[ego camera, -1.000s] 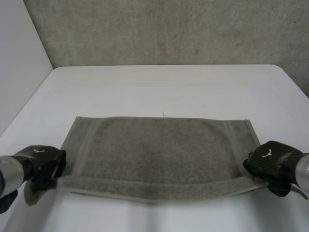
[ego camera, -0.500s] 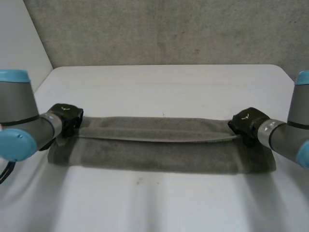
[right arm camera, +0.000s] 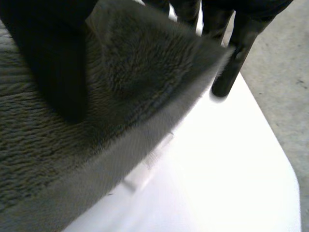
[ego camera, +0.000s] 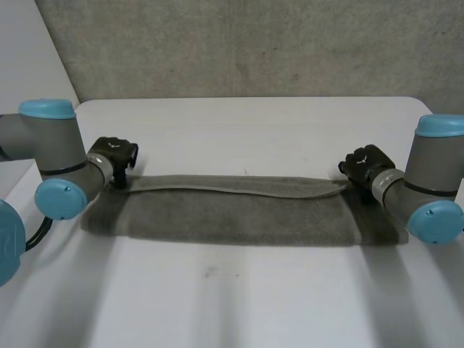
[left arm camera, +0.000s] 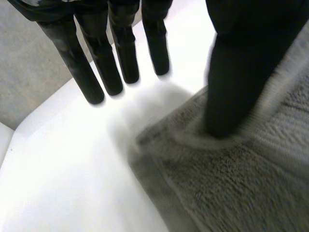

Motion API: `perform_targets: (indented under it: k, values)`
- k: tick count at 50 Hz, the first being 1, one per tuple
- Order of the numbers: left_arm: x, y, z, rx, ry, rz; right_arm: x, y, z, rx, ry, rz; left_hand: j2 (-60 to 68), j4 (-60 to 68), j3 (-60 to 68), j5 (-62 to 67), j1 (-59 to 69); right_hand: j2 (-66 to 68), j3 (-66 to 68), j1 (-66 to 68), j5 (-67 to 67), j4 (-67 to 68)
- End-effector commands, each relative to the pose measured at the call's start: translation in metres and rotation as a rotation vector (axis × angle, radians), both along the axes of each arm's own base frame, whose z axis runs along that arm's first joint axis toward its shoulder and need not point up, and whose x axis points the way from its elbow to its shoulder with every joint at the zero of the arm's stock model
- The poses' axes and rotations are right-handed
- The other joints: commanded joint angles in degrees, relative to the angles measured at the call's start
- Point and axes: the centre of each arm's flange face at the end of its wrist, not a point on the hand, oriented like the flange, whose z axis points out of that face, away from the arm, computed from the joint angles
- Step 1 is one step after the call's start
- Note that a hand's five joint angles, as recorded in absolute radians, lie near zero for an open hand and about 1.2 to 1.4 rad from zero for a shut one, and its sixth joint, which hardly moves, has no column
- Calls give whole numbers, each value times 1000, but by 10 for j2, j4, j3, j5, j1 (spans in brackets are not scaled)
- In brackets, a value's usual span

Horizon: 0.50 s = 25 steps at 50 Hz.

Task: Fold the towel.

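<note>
Towel (ego camera: pixel 239 217): lying doubled lengthwise on the table (ego camera: pixel 239 123).
Left hand (ego camera: pixel 114 154): resting unclenched at one corner.
Right hand (ego camera: pixel 365 163): pinching the opposite top-layer corner.
Remaining: likely crosswise folding.

No lettering can be read — the white tag (right arm camera: pixel 145 166) on the towel (right arm camera: pixel 43 145) is blurred.

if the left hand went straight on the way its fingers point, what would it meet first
Probably the white table: the left hand points its straight fingers down just beyond a corner of the towel, with only tabletop under the tips; the gap is unclear.
</note>
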Motion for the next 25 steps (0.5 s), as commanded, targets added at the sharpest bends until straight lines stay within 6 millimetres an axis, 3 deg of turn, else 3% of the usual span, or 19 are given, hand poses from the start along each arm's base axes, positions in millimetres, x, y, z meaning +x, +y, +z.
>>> perform_targets:
  k: [1,2,3,5,8,13,17,19,25]
  values:
    - [-11,-3,13,-51,13,-22,-3,-17,26,-124,-15,-82,-234,-235,-239,-255,-229,-213,-223,-119,-230,-238]
    - [-13,-4,20,-72,19,-26,-4,-21,41,-177,-43,-103,-234,-235,-239,-255,-229,-213,-223,-119,-230,-238]
    - [-16,-4,27,-91,24,-31,-4,-21,42,-178,-43,-103,-234,-235,-239,-255,-229,-213,-223,-119,-230,-238]
    - [-18,-4,37,-118,31,-36,-5,-24,71,-260,-129,-131,-234,-235,-239,-255,-229,-213,-223,-119,-230,-238]
    - [-18,-3,69,-187,51,-35,-6,-23,83,-285,-174,-141,-234,-235,-239,-255,-229,-213,-223,-119,-230,-238]
    - [-12,4,99,-222,92,-18,-13,-10,120,-328,-270,-160,-229,-230,-233,-250,-224,-213,-223,-119,-230,-238]
    - [-7,17,109,-183,143,1,-16,1,125,-320,-271,-163,-215,-216,-220,-236,-210,-213,-223,-119,-230,-238]
    - [1,32,111,-114,172,23,-17,7,125,-305,-266,-164,-212,-213,-217,-233,-207,-213,-223,-119,-230,-238]
    - [14,55,102,-2,165,52,-23,40,114,-174,-230,-176,-205,-206,-210,-226,-200,-213,-223,-119,-230,-238]
